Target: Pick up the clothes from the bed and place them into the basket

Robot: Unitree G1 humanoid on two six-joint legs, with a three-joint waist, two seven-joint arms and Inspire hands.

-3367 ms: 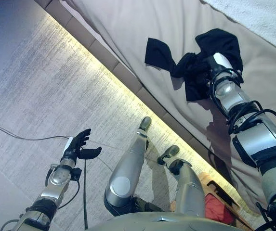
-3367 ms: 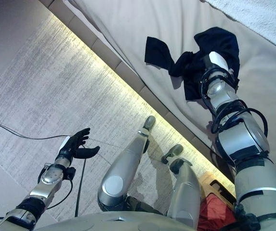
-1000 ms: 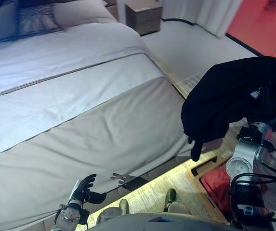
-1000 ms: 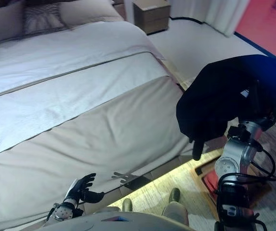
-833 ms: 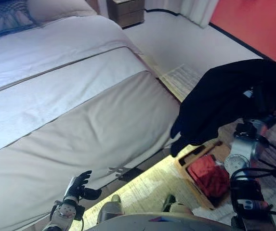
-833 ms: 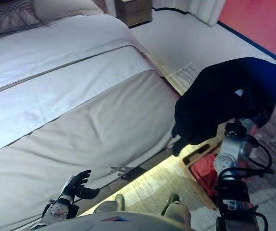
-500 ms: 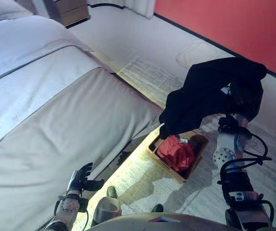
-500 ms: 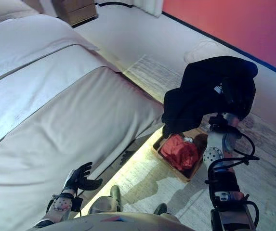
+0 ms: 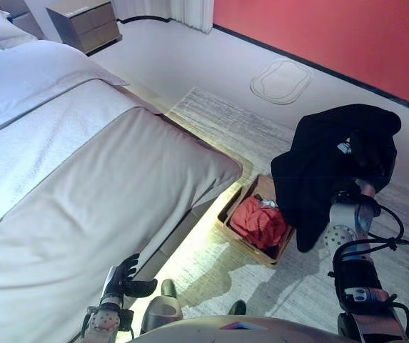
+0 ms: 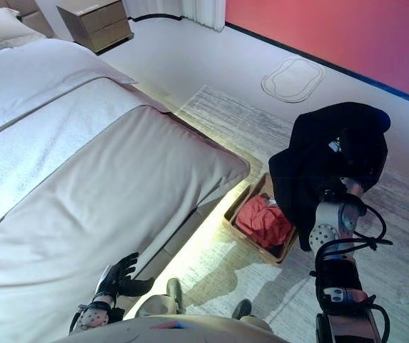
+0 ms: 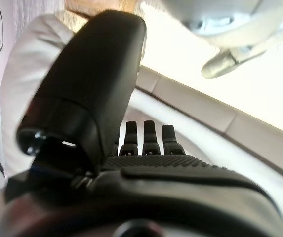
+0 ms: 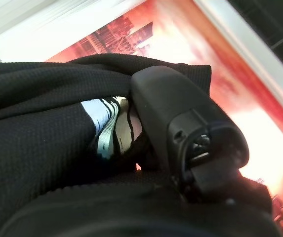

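A black garment [image 9: 318,168] hangs from my raised right hand [image 12: 190,128], whose fingers and thumb are curled round it. The cloth drapes over the hand and down past the right end of a wooden basket [image 9: 249,194] on the floor by the bed's corner. A red cloth [image 9: 260,221] lies in the basket. The bed [image 9: 83,179] has a beige cover with no clothes on the part I see. My left hand [image 9: 122,275] is open and empty, low beside the bed's edge, with its fingers [image 11: 146,136] straight.
A striped rug [image 9: 218,121] lies under the basket. A nightstand [image 9: 86,21] stands at the far side of the bed. An oval mat [image 9: 281,80] lies on the floor by the red wall [image 9: 332,28].
The whole view has swung from the bed toward the basket. My right hand lifted the black garment off the bed and now holds it higher, at the basket's right end.
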